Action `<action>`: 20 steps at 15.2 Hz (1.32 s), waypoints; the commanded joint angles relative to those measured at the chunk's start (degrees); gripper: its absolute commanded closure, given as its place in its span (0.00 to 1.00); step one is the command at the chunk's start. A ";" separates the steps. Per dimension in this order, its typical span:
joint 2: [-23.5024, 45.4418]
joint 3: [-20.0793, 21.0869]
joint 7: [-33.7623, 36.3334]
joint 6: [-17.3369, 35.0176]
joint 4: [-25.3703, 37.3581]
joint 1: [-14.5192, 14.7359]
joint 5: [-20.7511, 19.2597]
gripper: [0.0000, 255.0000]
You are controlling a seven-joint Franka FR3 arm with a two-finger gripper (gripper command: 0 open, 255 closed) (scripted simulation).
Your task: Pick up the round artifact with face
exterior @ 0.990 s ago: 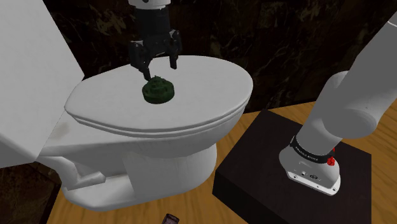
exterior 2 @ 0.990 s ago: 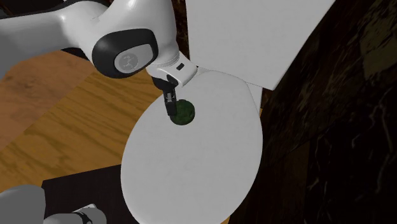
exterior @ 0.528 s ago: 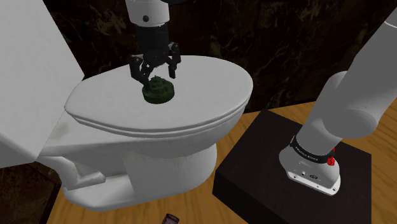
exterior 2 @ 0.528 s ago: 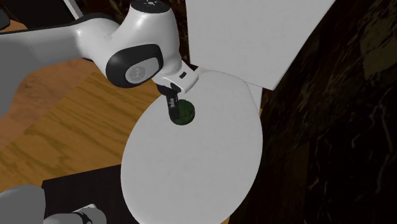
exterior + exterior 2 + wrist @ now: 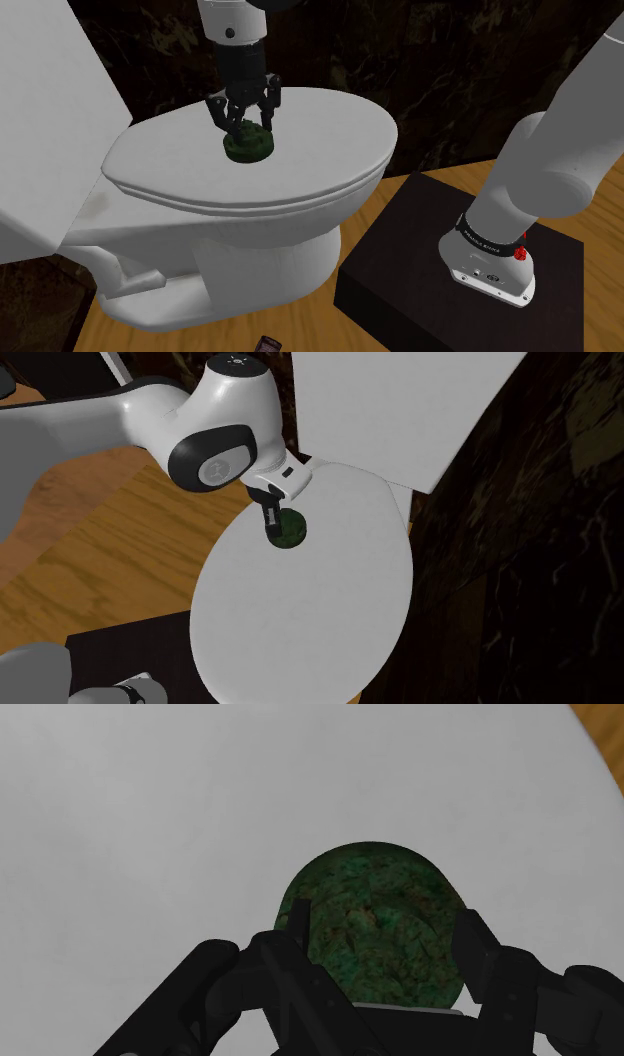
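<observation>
One round artifact (image 5: pixel 372 899), mottled dark green, tool (image 5: pixel 385 926) astride it

The arm (image 5: pixel 545 165) rises from its base flange (image 5: pixel 487 268) as a thick white link, leaves the shoulder view at the right edge and comes back in at the top. There the white wrist (image 5: pixel 232 22) points straight down, with the black gripper (image 5: pixel 243 128) hanging upright below it. In the second exterior view the forearm (image 5: pixel 120 422) reaches in from that view's left to a dark round joint (image 5: pixel 215 460), and the gripper (image 5: pixel 272 524) drops beneath it. Its black linkages (image 5: pixel 250 994) closely flank the artifact in the wrist view.
</observation>
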 commanded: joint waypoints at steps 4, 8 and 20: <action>0.00 -0.01 -0.01 0.01 -0.04 -0.01 0.01 1.00; -0.28 -0.11 -0.04 -3.04 2.76 -0.07 0.07 1.00; 0.12 -0.23 0.26 -11.68 11.77 -0.19 -0.20 1.00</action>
